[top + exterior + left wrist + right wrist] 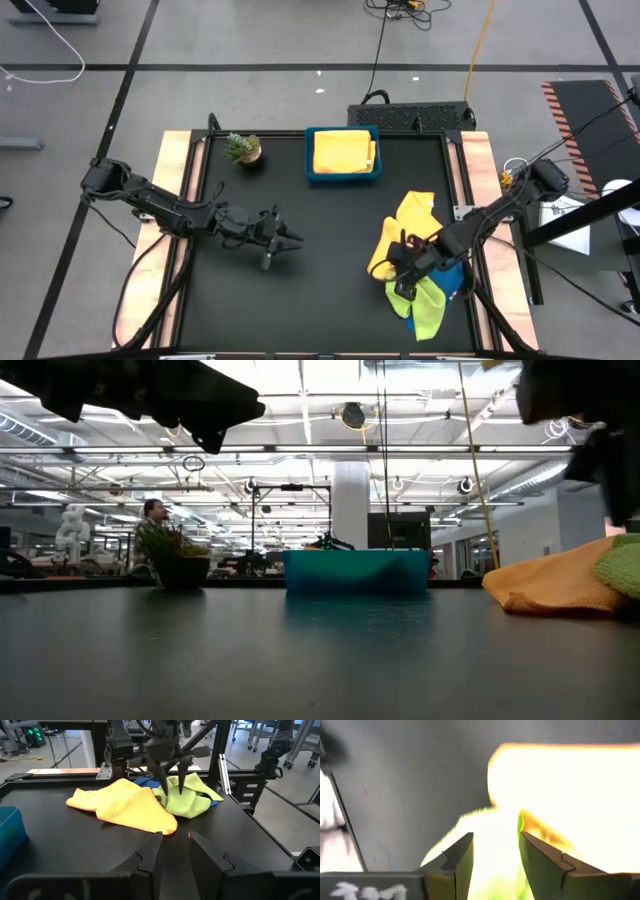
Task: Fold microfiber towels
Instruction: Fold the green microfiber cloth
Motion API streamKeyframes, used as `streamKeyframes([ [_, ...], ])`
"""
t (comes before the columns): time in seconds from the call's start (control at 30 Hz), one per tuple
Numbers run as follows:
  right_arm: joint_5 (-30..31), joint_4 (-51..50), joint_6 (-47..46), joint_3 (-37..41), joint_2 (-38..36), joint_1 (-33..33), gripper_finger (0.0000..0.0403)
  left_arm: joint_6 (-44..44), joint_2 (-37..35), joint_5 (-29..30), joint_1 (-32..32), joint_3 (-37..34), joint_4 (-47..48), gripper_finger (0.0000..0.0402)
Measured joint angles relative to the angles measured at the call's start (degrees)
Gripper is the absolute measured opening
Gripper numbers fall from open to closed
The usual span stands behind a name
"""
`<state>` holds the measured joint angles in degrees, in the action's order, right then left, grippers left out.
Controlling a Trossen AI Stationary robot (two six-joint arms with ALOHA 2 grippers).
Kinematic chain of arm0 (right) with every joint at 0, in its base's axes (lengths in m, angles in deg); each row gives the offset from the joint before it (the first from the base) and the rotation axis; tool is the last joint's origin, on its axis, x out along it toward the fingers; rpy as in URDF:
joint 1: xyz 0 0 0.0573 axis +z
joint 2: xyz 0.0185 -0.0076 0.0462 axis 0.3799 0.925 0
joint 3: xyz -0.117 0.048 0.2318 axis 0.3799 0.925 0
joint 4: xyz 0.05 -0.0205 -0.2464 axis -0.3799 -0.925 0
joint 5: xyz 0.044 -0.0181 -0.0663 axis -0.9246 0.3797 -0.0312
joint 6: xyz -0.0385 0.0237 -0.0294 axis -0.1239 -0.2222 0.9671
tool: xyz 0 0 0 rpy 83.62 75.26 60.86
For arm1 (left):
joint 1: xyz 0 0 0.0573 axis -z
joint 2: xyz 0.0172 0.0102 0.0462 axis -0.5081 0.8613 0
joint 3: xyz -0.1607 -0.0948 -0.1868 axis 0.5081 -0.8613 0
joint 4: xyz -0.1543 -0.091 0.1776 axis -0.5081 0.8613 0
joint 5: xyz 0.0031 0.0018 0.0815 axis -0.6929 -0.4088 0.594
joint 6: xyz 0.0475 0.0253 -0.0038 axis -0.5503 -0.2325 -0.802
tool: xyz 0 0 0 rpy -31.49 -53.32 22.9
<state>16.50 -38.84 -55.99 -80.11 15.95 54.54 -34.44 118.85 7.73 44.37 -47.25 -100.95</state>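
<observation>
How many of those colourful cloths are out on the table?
4 that I can see: an orange towel folded in the blue tray, and a yellow towel, a lime green towel and a blue towel piled under the right claw. More may hide in the pile.

Bare table (320, 290) between left gripper (290, 241) and towel heap (415, 260), right gripper (405, 283) over heap, blue tray (342, 176) and potted plant (243, 149) beyond.

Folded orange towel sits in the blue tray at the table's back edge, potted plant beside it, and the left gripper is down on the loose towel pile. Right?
Not quite: the right gripper is over the towel pile, per the high view. The left gripper waits mid-table.
</observation>
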Motion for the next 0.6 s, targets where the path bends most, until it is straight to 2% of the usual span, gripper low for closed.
streamKeyframes([
  [0.17,-3.5,-1.4,-3.5,0.0,0.6,1.0,0.0148,0.0,0.0,0.8,-0.3,0.0,-0.2,0.0093],
  [0.43,-3.4,-6.3,-6.2,0.0,0.3,1.7,0.0148,0.1,0.0,2.5,-0.3,0.0,-0.2,0.0093],
  [0.6,-3.3,-5.3,-10.0,2.1,0.3,1.7,0.0148,0.1,0.0,2.9,-0.3,0.0,-0.2,0.0093],
])
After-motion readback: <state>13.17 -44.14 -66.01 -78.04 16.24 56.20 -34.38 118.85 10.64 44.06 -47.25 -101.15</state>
